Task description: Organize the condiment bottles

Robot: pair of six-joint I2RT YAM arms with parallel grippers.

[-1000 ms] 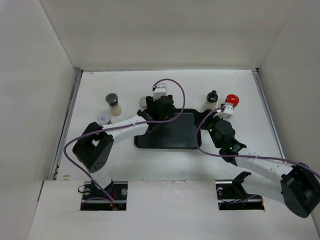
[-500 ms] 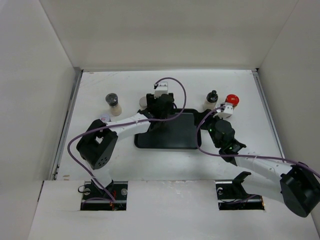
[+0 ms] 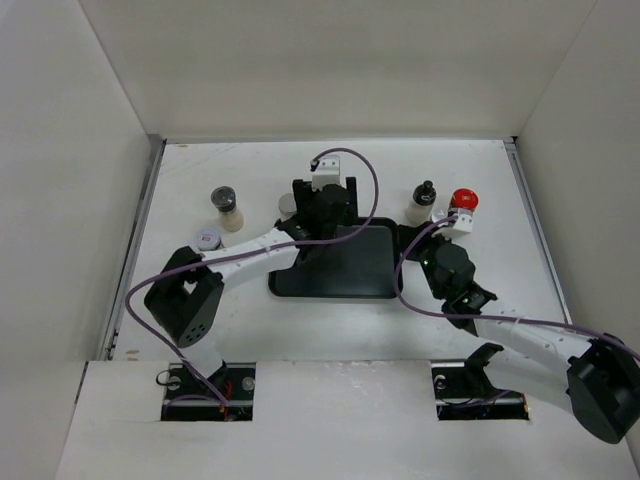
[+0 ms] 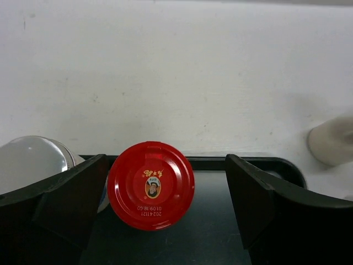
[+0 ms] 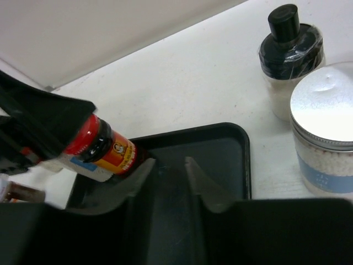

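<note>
1. The white bench [image 3: 250,325] fills the floor of the walled space, and everything stands on it.
2. The left arm [image 3: 245,255] stretches from the lower left of the overhead view up to the centre. The right arm [image 3: 520,335] comes in from the lower right corner towards the middle.
3. A flat black tray [image 3: 350,275] lies mid-frame between the two arms.
4. The left gripper [image 4: 166,165] hangs over the tray's upper left corner with its jaws spread wide. It grips nothing.
5. The right gripper [image 5: 168,165] hangs over the tray's right-hand part. Its fingers [image 5: 140,176] stand close together with a narrow gap, and nothing is between them.
6. A red-capped jar [image 4: 150,185] stands at that upper left corner of the tray, between the left gripper's fingers [image 4: 71,199]. Its cap is just beside one finger and apart from the other.
7. A silver-capped jar [image 4: 30,160] shows at the left edge of the left wrist view, near the red one.
8. In the overhead view's upper left, on the bench, stand a dark-capped jar [image 3: 225,203] and, just below it, a pale-capped jar [image 3: 208,238].
9. To the upper right of the tray stand a black-capped bottle [image 3: 422,203] and another red cap [image 3: 463,200].
10. The right wrist view also shows a silver-lidded jar [image 5: 322,124] just beside that black-capped bottle.
</note>
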